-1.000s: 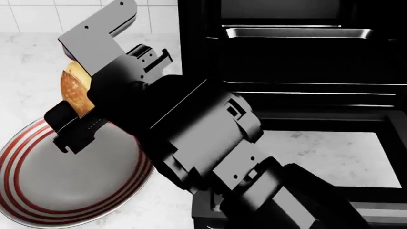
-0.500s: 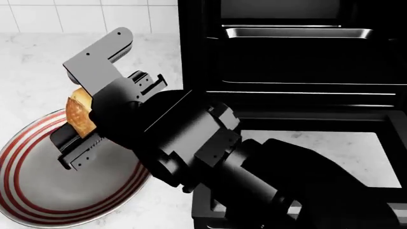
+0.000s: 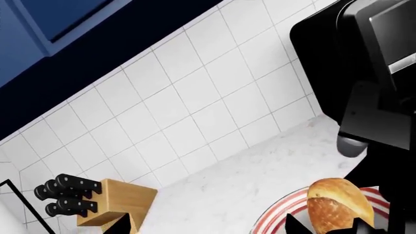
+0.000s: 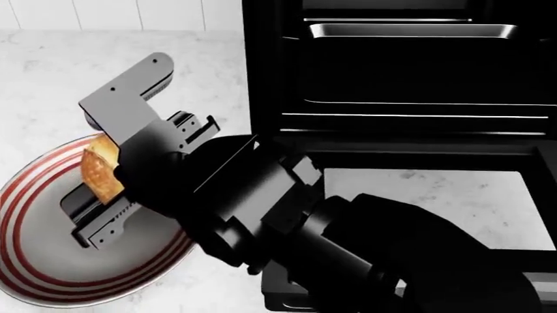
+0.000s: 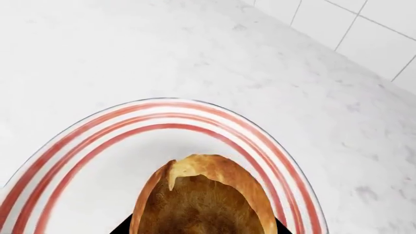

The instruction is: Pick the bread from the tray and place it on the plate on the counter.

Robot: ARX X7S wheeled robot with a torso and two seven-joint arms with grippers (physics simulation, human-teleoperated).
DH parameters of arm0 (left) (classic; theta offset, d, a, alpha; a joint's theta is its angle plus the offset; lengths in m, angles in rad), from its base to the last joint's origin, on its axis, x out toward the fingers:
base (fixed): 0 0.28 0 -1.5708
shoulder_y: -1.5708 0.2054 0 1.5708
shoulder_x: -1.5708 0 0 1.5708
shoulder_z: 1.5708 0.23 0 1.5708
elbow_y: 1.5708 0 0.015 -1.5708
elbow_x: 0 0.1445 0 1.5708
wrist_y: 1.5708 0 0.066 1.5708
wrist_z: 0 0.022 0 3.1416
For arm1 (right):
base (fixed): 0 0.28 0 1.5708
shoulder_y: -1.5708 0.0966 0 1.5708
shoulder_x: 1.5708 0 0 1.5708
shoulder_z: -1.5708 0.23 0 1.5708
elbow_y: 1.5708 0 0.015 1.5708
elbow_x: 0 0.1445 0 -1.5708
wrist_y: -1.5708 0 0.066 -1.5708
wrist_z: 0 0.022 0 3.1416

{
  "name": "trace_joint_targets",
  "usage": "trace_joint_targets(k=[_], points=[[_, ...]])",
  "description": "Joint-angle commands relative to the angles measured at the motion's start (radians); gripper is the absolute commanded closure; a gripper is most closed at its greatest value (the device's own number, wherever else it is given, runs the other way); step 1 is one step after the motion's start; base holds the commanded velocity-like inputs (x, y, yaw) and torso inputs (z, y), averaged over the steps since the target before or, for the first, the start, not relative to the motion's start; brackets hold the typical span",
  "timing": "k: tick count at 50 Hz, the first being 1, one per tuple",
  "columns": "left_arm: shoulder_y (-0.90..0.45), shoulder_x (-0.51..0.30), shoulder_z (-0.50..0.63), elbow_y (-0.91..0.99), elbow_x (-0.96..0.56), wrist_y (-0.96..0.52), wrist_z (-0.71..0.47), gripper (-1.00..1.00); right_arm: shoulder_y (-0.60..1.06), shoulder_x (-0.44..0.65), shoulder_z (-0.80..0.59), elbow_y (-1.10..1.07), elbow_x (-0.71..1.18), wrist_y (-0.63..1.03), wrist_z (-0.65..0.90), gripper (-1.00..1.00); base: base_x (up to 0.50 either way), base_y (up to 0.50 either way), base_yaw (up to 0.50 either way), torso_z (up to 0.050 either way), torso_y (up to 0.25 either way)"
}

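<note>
Showing only leftward — knife block (image 3: 107, 202) beside plate (image 3: 276, 222)

The bread (image 3: 338, 207) is being shown over the red-ringed rim of the plate (image 3: 276, 219), which is lying on the marble table (image 3: 260, 170). A wooden knife block (image 3: 114, 202) is being seen well apart, against the white tiled wall (image 3: 188, 102).

The right arm reaches leftward, its end effector (image 4: 96, 189) clamped and tilted downward.
</note>
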Motion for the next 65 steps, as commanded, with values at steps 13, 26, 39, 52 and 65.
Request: trace_joint_targets(k=[13, 26, 39, 52, 65], points=[[0.043, -0.008, -0.059, 0.016, -0.024, 0.066, 0.022, -1.0, 0.057, -0.017, 0.008, -0.025, 0.021, -0.069, -0.003, -1.0, 0.0, 0.0, 0.0, 0.0, 0.0], [0.048, 0.013, -0.039, 0.015, -0.005, 0.045, 0.019, -1.0, 0.075, 0.031, 0.03, -0.135, 0.045, -0.121, 0.073, -1.0, 0.0, 0.0, 0.0, 0.0, 0.0], [-0.029, 0.02, -0.004, 0.009, -0.061, 0.026, -0.022, -1.0, 0.071, 0.147, 0.051, -0.362, 0.04, -0.146, 0.195, -1.0, 0.0, 0.0, 0.0, -0.022, 0.232], [-0.044, 0.028, 0.001, 0.007, -0.069, 0.02, -0.032, -1.0, 0.091, 0.276, 0.079, -0.619, 0.033, -0.16, 0.336, -1.0, 0.0, 0.0, 0.0, 0.0, 0.0], [-0.059, 0.052, 0.021, 0.004, -0.072, 0.007, -0.044, -1.0, 0.123, 0.393, 0.107, -0.825, 0.045, -0.154, 0.43, -1.0, 0.0, 0.0, 0.0, 0.0, 0.0]])
